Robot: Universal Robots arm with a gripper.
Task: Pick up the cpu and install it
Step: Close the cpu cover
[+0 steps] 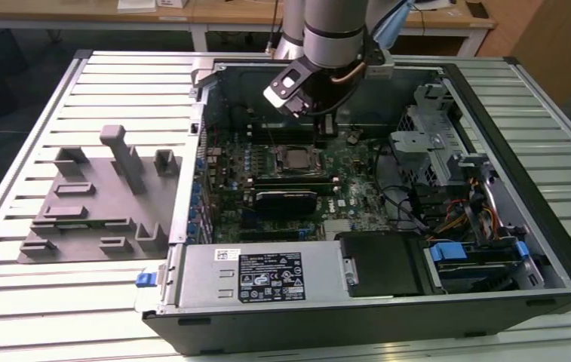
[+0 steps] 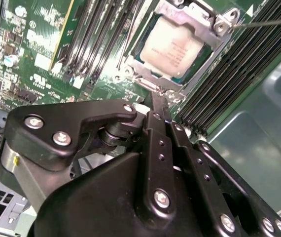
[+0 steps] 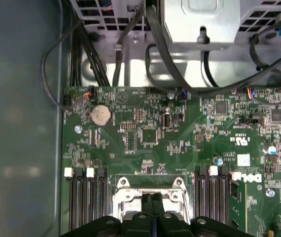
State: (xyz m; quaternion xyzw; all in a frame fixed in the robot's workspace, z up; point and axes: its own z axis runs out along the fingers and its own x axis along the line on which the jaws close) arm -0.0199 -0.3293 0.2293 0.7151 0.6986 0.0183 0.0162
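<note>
The hand [image 2: 159, 104], fingers pressed together and empty, hovers close above the cpu [image 2: 172, 49] seated in its socket [image 2: 210, 19].

Light: uneven, bright on the slatted table and dim inside the case.
Glare: pale sheen on the cpu [image 2: 172, 49] lid, second wrist view.
Shadow: case wall [image 3: 17, 123] beside the cpu, dim.

- Arm [image 1: 333, 26]: smooth silver-grey tube with a darker band above the wrist.
- Cable [image 1: 351, 73]: copper-coloured, looping at the wrist.
- Gripper [image 2: 158, 104]: matt black linkage plates.
- Screws [image 2: 161, 199]: silver, round-headed.
- Small yellow mark [image 2: 16, 160] on its side.
</note>
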